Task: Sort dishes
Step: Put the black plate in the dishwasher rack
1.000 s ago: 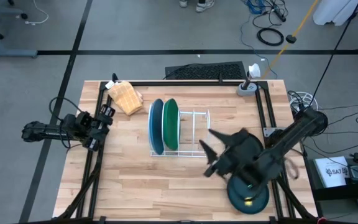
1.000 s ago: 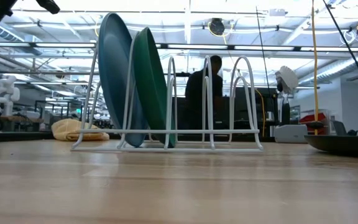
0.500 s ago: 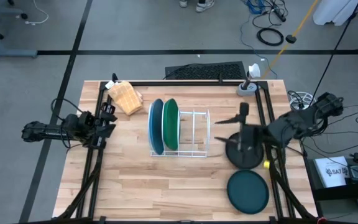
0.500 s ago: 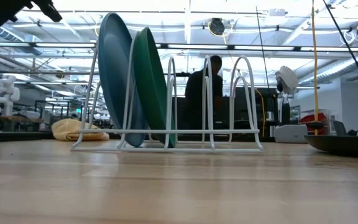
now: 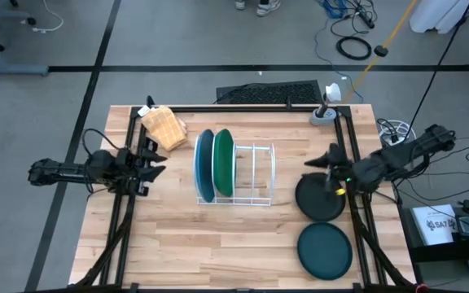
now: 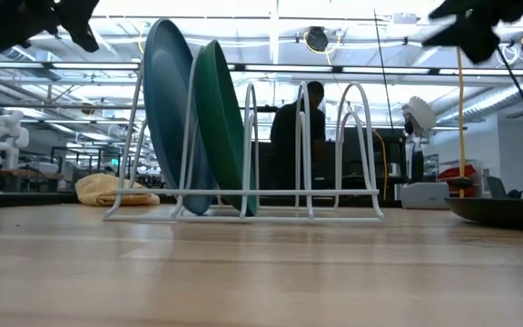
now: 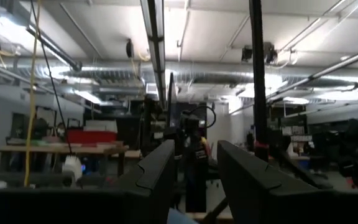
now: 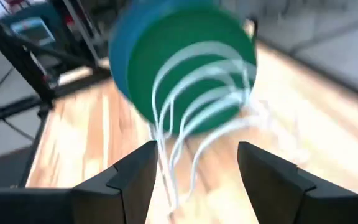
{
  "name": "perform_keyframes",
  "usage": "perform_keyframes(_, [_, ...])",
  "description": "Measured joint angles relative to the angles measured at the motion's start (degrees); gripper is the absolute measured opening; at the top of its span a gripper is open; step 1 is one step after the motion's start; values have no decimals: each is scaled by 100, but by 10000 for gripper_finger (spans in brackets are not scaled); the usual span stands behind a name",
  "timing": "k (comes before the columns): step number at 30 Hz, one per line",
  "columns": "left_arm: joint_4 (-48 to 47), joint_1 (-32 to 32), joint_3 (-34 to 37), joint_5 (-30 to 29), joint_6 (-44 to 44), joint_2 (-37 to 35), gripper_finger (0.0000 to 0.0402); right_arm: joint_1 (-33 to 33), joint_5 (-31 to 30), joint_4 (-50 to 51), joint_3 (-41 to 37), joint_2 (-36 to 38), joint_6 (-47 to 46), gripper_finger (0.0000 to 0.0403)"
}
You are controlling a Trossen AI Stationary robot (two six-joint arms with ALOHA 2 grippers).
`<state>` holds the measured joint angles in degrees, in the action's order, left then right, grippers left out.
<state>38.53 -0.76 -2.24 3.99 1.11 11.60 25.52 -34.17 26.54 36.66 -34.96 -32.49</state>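
Note:
The large light blue plate (image 5: 204,165) and the large green plate (image 5: 223,162) stand on edge in the left slots of the white wire rack (image 5: 255,175). They also show in the right wrist view, green (image 8: 191,56) in front of blue (image 8: 122,37). The smaller black plate (image 5: 319,202) lies flat on the table right of the rack. The dark teal plate (image 5: 325,251) lies flat nearer the front edge. My right gripper (image 5: 320,165) is open above the black plate's far rim, pointing at the rack. My left gripper (image 5: 151,159) is open and empty, left of the rack.
A tan cloth (image 5: 164,126) lies at the table's far left. A small grey stand (image 5: 324,114) sits at the far right corner. The rack's right slots (image 6: 334,136) hold nothing. A person (image 6: 300,127) shows in the room behind the table.
My right arm has swung from over the front right of the table toward the right edge and has turned until its gripper points at the rack. The black plate, hidden under the arm before, now shows flat on the table. My left gripper has moved a little toward the rack.

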Motion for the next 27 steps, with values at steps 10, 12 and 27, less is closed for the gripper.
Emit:
perform_keyframes(10, [-173, 1, 0, 0, -3, -1, 132, -4, 538, 401, 389, -2177, -1406, 215])
perform_keyframes(12, [-177, 1, 0, 0, -3, -1, 132, -4, 770, 931, 702, -2726, -1693, 215])
perform_keyframes(27, [-151, 1, 0, 0, 8, -1, 132, 24, 2369, 3515, 2312, -5462, -3310, 215])
